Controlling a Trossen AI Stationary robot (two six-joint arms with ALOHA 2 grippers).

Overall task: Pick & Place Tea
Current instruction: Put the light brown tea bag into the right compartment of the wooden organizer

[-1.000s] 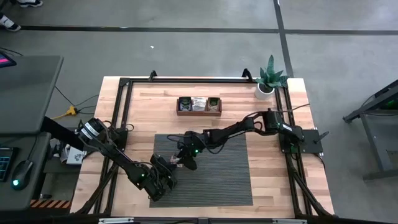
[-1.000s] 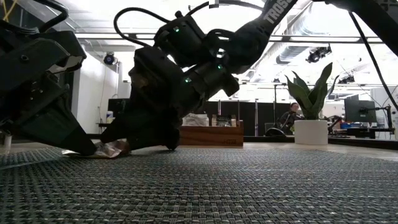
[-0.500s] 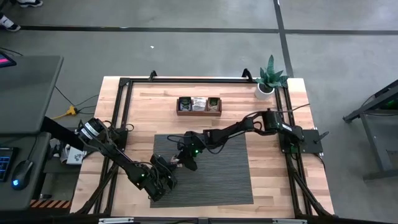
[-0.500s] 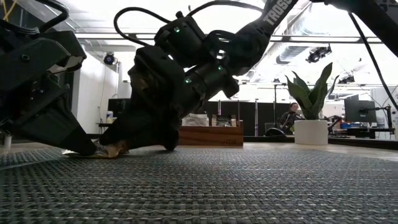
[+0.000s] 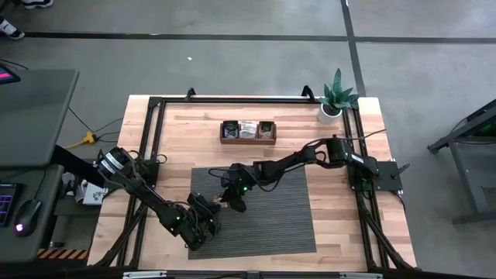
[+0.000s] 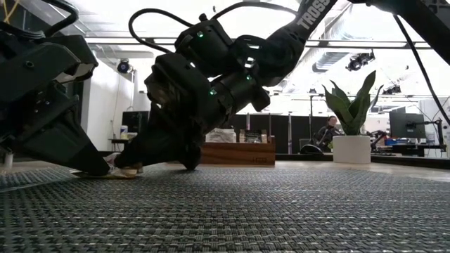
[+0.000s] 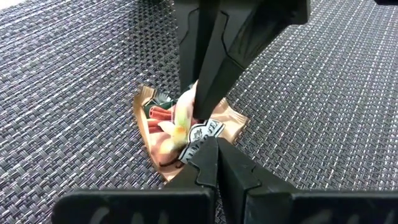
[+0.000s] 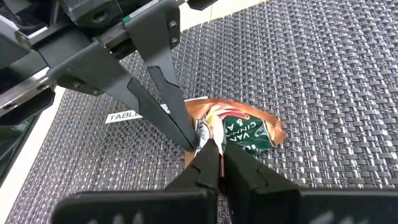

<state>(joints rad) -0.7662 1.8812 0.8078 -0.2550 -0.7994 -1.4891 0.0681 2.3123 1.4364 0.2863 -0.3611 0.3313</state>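
While the left gripper [image 7: 208,155], fingers pressed together, pins the tea sachet [image 7: 205,127] to the mat [image 5: 271,217], the right gripper [image 8: 208,152] pinches its edge; lift slowly, releasing the left first.

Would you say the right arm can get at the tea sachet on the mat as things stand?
Probably yes: the right gripper is already shut on the tea sachet on the mat, though the left gripper presses it too.

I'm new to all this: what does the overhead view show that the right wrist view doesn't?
Only overhead: the wooden box, the potted plant and the whole table. Only the right wrist view: the copper-and-green tea sachet pinched by the shut right claw, and a white label. Both: the dark mat and the left claw meeting the right one.
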